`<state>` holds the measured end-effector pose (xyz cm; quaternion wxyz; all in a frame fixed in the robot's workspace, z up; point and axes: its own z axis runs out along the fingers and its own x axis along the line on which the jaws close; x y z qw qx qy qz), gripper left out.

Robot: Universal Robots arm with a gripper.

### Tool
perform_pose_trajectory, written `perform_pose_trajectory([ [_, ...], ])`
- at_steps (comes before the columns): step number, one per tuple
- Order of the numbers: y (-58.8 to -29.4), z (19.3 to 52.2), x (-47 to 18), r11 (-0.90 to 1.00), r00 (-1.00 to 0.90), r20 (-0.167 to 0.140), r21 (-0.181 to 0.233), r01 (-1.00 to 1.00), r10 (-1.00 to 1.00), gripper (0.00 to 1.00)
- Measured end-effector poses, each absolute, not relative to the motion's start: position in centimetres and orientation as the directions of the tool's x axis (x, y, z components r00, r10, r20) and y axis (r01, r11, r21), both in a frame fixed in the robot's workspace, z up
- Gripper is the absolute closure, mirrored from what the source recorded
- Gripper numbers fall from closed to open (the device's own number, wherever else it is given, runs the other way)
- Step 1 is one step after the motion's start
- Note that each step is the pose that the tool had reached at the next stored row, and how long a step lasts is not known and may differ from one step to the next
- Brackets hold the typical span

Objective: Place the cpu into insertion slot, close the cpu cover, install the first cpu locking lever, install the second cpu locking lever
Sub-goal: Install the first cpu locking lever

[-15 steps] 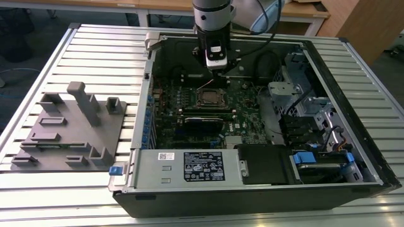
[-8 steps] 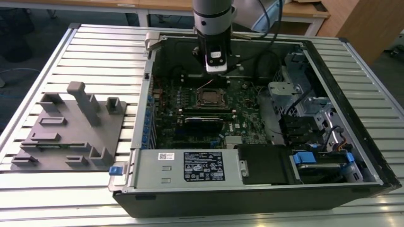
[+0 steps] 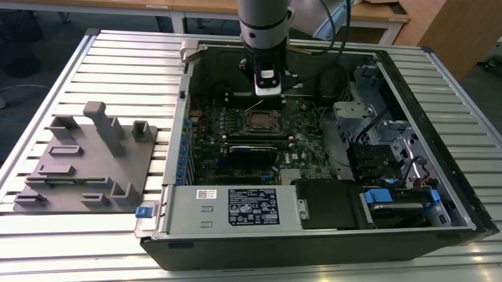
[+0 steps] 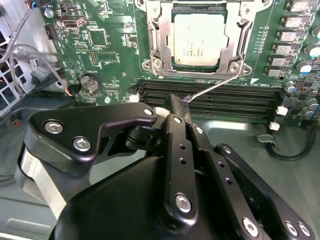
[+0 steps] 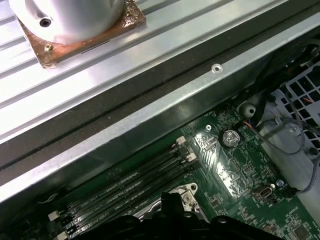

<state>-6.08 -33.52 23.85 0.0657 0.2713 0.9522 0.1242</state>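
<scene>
The gripper (image 4: 184, 106) hangs inside the open case (image 3: 408, 70), its two black fingers (image 4: 175, 112) drawn together. At their tips, in the second wrist view, is the end of a thin silver lever (image 4: 215, 86) that slants up to the near corner of the socket. The fingers are closed beside that lever end, not holding it.

Just beyond the fingertips run the long black memory slots (image 4: 210, 97), and beyond those lies the slot (image 4: 150, 35) itself. The cpu (image 4: 197, 37) already sits in it, silver top up, and the cover (image 4: 232, 30) lies flat around it, framing the chip through its window. So placing and closing look done, and I'd judge the work to be at the lever stage, with this lever raised off the board, not latched. Seating it would call for a swing down and a tuck under its catch, with care for the memory slots right beside the path.

In the exterior view the arm (image 3: 264, 23) stands over the far side of the board (image 3: 235, 117), the socket just near of it.
</scene>
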Motion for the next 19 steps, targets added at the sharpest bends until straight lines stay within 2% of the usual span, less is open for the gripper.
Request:
perform_pose_trajectory([
  [8,-33.5,23.4,-6.3,0.821,-0.844,-0.056,0.275,0.5,0.533,0.9],
  [13,-33.5,23.1,-6.5,0.808,-0.845,-0.032,0.312,0.5,0.534,0.9],
  [19,-33.5,22.6,-6.7,0.808,-0.845,-0.036,0.314,0.498,0.534,0.9],
])
